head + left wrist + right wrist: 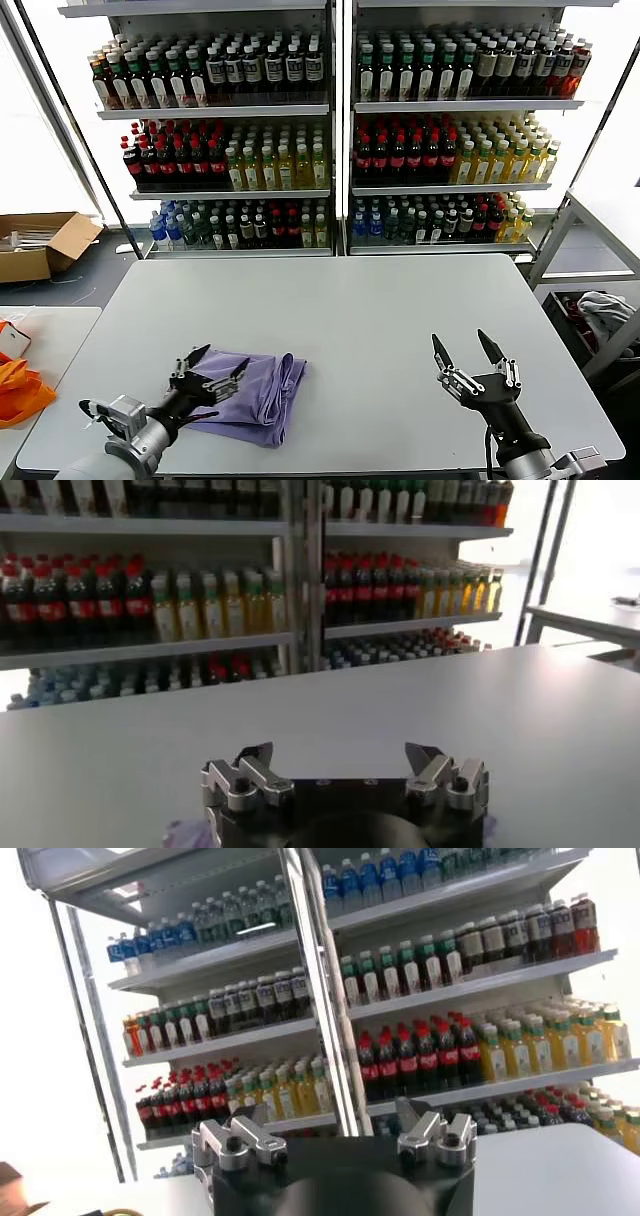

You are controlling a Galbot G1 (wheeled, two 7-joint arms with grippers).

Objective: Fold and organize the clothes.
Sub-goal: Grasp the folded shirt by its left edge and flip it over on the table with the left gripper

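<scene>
The clothes, a lavender T-shirt (258,391), lie folded into a compact bundle on the grey table (370,320), near its front left. My left gripper (218,366) hovers open just over the bundle's left part, with nothing between its fingers. In the left wrist view the left gripper (340,757) shows spread fingers over bare tabletop, and only a sliver of lavender fabric (178,832) peeks beside its body. My right gripper (466,350) stands open above the front right of the table, well clear of the shirt. The right wrist view shows the right gripper (330,1123) holding nothing.
Drink shelves (330,130) fill the back. Orange fabric (20,385) lies on a side table at the left, and a cardboard box (40,245) sits on the floor behind it. A cart with a grey-white cloth bundle (605,312) stands at the right.
</scene>
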